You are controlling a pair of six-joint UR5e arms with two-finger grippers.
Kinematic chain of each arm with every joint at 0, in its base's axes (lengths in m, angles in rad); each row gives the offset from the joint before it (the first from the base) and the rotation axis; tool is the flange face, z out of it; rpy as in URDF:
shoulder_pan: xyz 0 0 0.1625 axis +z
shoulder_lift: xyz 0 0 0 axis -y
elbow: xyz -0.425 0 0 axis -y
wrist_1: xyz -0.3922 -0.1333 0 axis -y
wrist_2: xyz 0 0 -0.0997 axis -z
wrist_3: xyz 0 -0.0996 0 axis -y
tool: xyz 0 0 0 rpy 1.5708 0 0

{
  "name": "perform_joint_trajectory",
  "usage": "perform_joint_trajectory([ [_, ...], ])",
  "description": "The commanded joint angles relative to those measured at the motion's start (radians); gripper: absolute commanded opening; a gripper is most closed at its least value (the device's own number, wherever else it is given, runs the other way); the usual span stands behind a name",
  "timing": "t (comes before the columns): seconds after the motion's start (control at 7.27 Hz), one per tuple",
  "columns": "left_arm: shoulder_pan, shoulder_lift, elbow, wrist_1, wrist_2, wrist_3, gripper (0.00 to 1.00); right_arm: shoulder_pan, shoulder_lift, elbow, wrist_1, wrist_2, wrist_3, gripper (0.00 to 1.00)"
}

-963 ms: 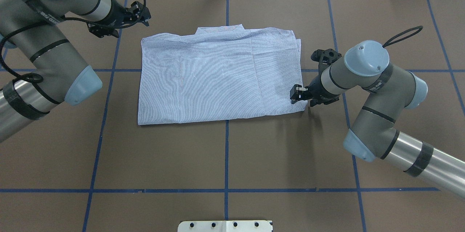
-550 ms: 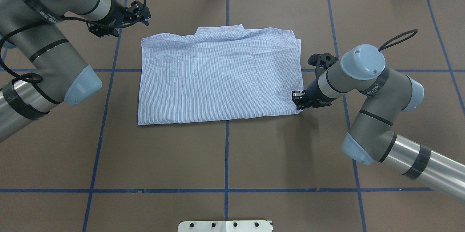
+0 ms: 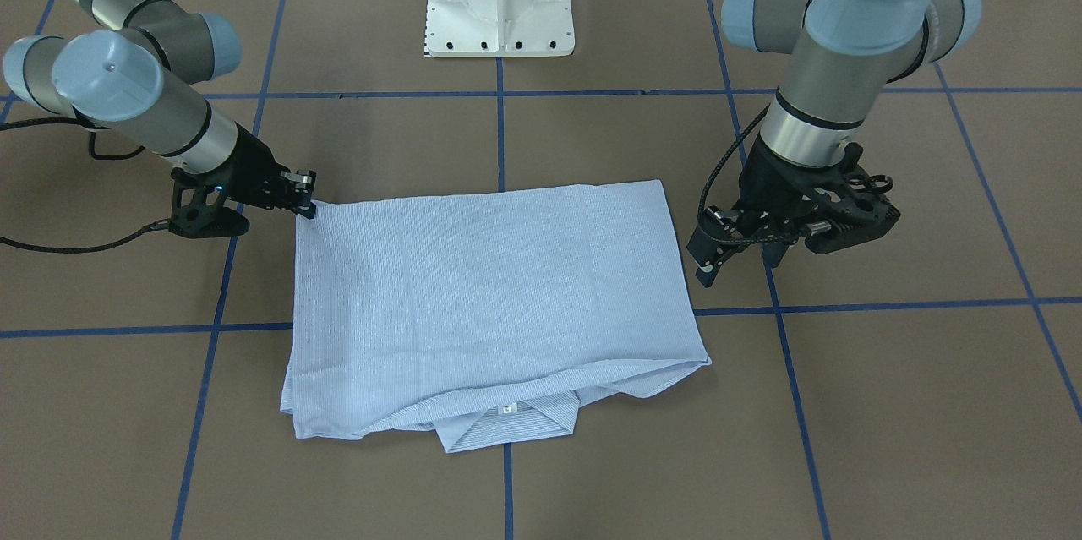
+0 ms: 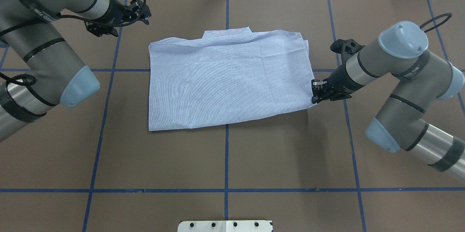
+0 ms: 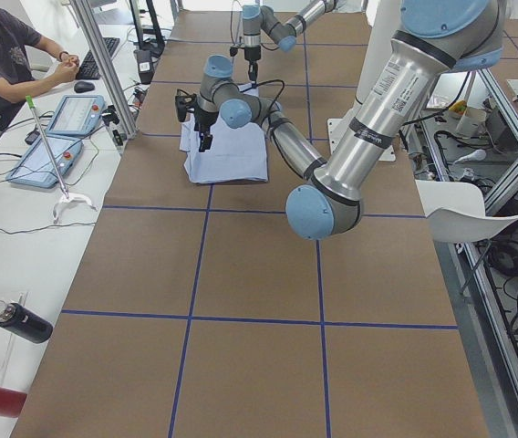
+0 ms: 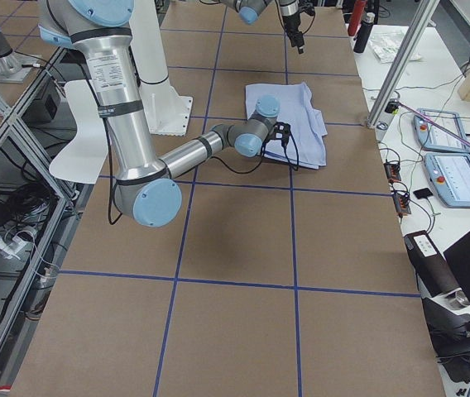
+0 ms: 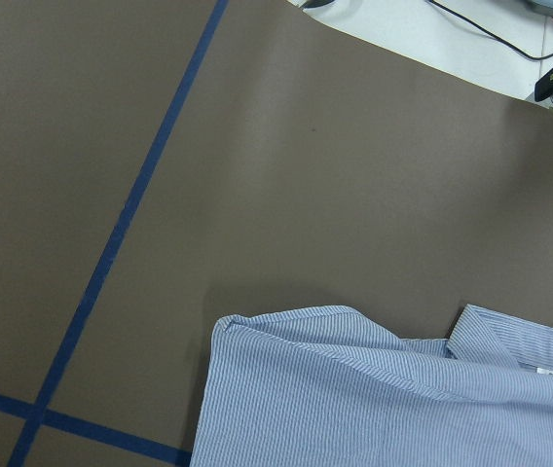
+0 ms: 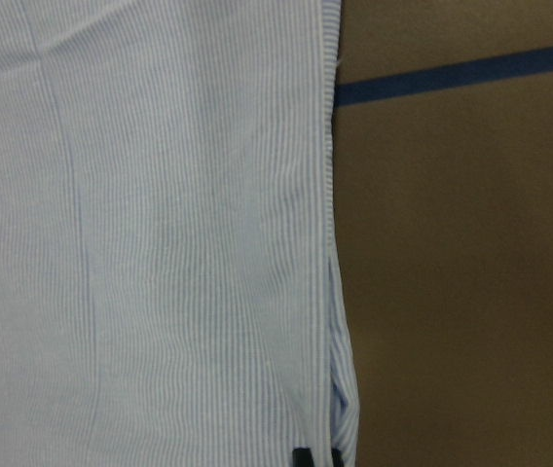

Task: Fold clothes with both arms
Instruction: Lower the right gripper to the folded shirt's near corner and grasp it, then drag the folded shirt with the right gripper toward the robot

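Shirt (image 4: 229,79): we logged it lying flat as a folded rectangle on the table (image 4: 254,159). It sat midway between the left and right edges and closer to the far edge than to the robot's. The collar (image 4: 227,32) pointed at the far edge.
Handling (our judgement): light, thin and limp, in several layers. We expected it to sag when lifted and to slide on the smooth top. Not fragile.
Hold points (our judgement): the corners and side hems, pinching every layer. We thought two corners of one side should rise together to keep a fold straight.
Right gripper (image 4: 315,93): fingers were pressed together on the shirt's right corner, the one towards the robot's edge.
Left gripper (image 3: 740,261): fingers were spread, holding nothing. It hung off the shirt's left side, clear of the cloth.
Count: one shirt, one collar, one neck label (image 3: 505,409), two grippers, and two arms, a left arm (image 4: 43,43) and a right arm (image 4: 399,61).
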Motion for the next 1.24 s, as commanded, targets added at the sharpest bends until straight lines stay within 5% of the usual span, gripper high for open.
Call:
perform_joint_trajectory([
  [0.0, 0.000, 0.001, -0.009, 0.009, 0.000, -0.002, 0.99, 0.002, -0.235, 0.209, 0.002, 0.033, -0.001, 0.00],
  [0.41, 0.009, 0.000, -0.018, 0.006, 0.008, -0.061, 0.99, -0.085, -0.437, 0.365, 0.008, 0.206, 0.001, 0.00],
  [0.83, 0.035, -0.003, -0.025, 0.004, 0.038, -0.091, 0.99, -0.342, -0.561, 0.448, 0.010, 0.214, 0.018, 0.00],
  [1.1, 0.049, 0.000, -0.050, 0.006, 0.050, -0.094, 0.99, -0.505, -0.528, 0.451, 0.026, 0.205, 0.166, 0.00],
])
